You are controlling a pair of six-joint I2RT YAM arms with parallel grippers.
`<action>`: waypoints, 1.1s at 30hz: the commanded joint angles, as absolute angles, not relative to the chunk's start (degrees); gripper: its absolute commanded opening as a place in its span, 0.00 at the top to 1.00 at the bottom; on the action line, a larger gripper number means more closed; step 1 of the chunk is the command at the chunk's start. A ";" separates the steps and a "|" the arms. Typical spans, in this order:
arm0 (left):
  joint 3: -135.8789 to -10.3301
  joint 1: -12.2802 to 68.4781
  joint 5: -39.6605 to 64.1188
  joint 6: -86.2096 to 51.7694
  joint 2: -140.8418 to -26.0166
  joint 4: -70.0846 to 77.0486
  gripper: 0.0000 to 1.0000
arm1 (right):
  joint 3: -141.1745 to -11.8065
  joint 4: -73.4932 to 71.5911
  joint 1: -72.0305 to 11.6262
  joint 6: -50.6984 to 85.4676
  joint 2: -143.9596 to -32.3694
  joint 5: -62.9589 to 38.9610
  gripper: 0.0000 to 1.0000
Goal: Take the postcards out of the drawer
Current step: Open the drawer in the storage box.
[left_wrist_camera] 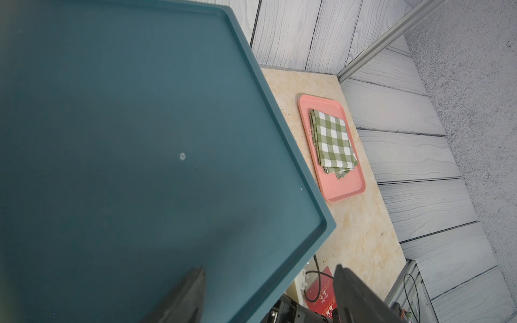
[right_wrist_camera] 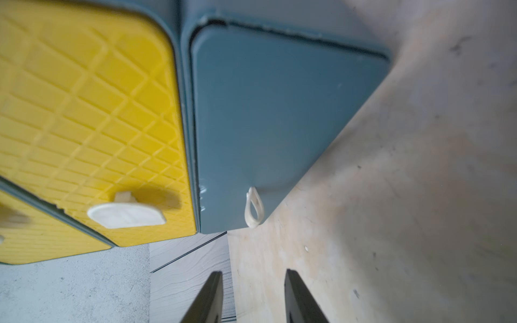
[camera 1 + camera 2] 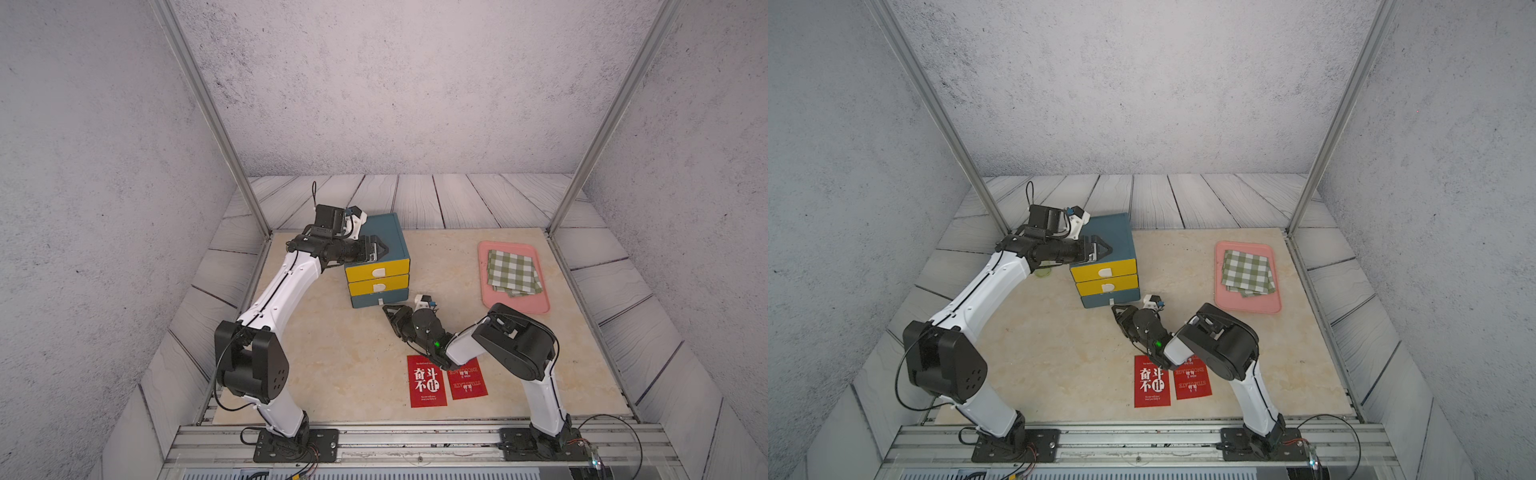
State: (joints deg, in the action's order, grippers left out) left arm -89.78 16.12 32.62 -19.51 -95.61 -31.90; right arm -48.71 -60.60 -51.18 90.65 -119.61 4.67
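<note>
Two postcards (image 3: 427, 381) lie flat — three drawers (image 3: 377, 271), two yellow — left and right jaws apart.

A robot lab test booth: aluminium frame posts (image 3: 210, 112), printed concrete-look backdrop walls (image 3: 415, 83), slotted mounting rail (image 3: 415, 440) along the near edge.

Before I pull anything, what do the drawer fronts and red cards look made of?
Yellow drawer front: moulded plastic, matte, with raised lattice ribs. Teal drawer front: smooth plastic, faint sheen. Red cards: probably thin printed card, lying flat.
</note>
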 commanded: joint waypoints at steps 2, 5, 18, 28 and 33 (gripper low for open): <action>-88.59 15.64 32.98 -19.69 -94.57 -33.54 0.22 | -50.24 -63.00 -50.98 92.20 -122.32 5.05 0.60; -88.48 15.64 33.02 -19.69 -94.64 -33.44 0.22 | -51.33 -62.51 -50.97 92.20 -122.90 5.37 0.60; -88.42 15.64 33.02 -19.20 -94.72 -34.33 0.22 | -54.03 -61.86 -50.93 92.61 -125.52 6.32 0.60; -89.09 15.64 33.06 -19.08 -94.75 -34.77 0.22 | -55.50 -63.19 -50.84 93.55 -127.61 7.18 0.61; -88.95 15.64 33.13 -19.07 -94.56 -34.90 0.22 | -55.97 -63.87 -50.68 93.94 -128.34 7.89 0.62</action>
